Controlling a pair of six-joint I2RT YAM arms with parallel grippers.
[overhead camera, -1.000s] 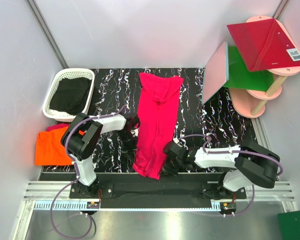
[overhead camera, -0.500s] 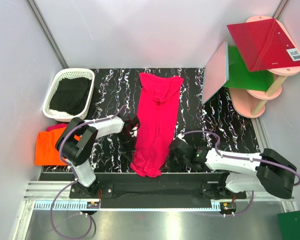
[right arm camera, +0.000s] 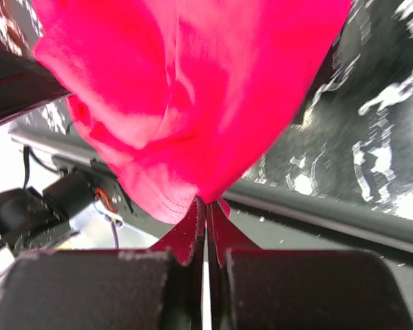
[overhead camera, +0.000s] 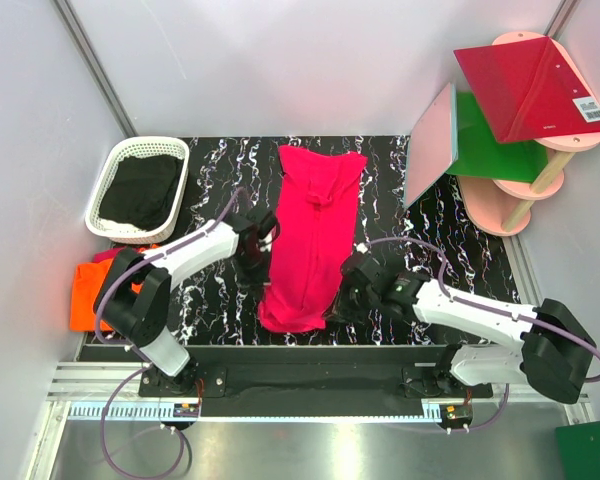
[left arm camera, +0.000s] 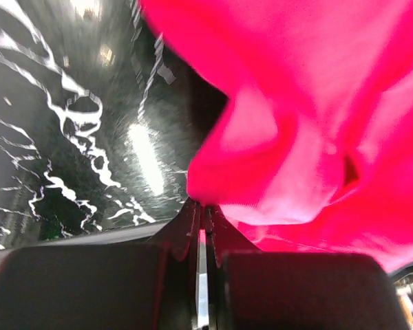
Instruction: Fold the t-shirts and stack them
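Top external shows the left gripper [overhead camera: 261, 256] and right gripper [overhead camera: 340, 300] each clamped tight on a near edge of the hot pink t-shirt [overhead camera: 315, 225].

A white basket [overhead camera: 152, 144] held black cloth [overhead camera: 143, 190] at far left; a red panel [overhead camera: 528, 88] and green panel [overhead camera: 495, 150] topped a pink stand [overhead camera: 492, 212].
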